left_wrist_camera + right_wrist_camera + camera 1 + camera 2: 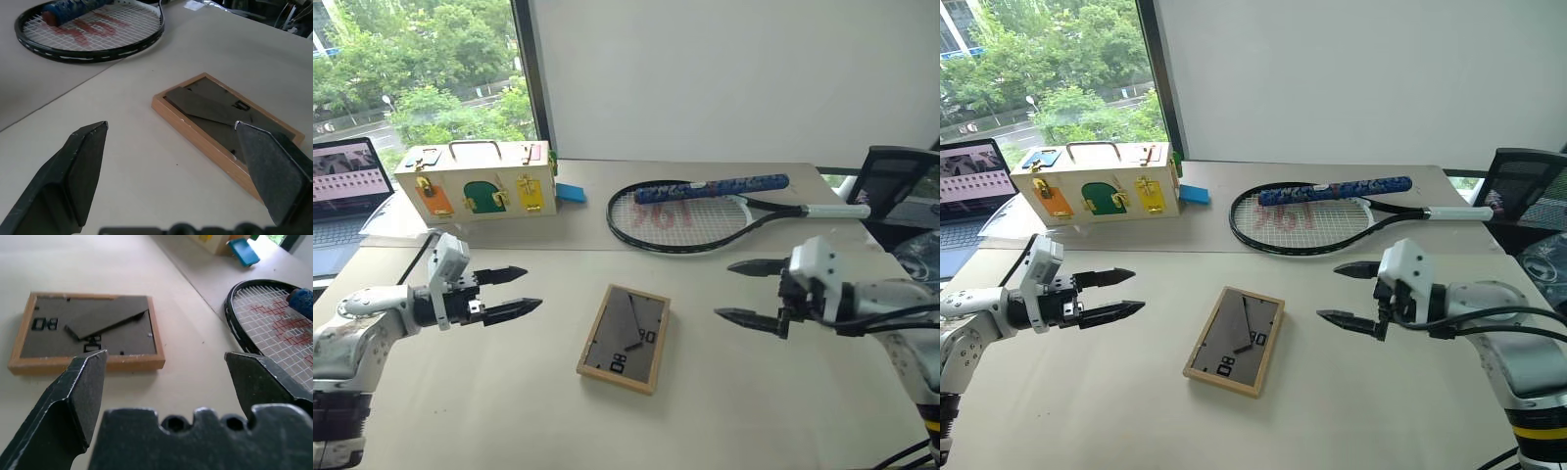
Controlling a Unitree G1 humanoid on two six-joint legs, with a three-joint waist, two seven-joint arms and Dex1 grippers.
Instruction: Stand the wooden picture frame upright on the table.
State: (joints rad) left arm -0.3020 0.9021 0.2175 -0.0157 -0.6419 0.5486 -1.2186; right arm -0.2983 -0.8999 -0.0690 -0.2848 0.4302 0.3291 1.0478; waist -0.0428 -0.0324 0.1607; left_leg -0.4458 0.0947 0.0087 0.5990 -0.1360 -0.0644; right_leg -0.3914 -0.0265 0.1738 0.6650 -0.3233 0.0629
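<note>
Nothing of the task is done yet: the wooden picture frame lies flat, dark back up, on the surface between the left gripper and right gripper, both wide apart and empty; lifting and propping remain

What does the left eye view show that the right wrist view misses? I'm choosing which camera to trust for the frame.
Left eye view alone: both open grippers, left and right, the wooden latch box, the laptop and the racket's handle.
Right wrist view alone: the hinged stand close up, against the dark back.
Both: the wooden picture frame face-down on the table, the racket head, the blue item.
</note>
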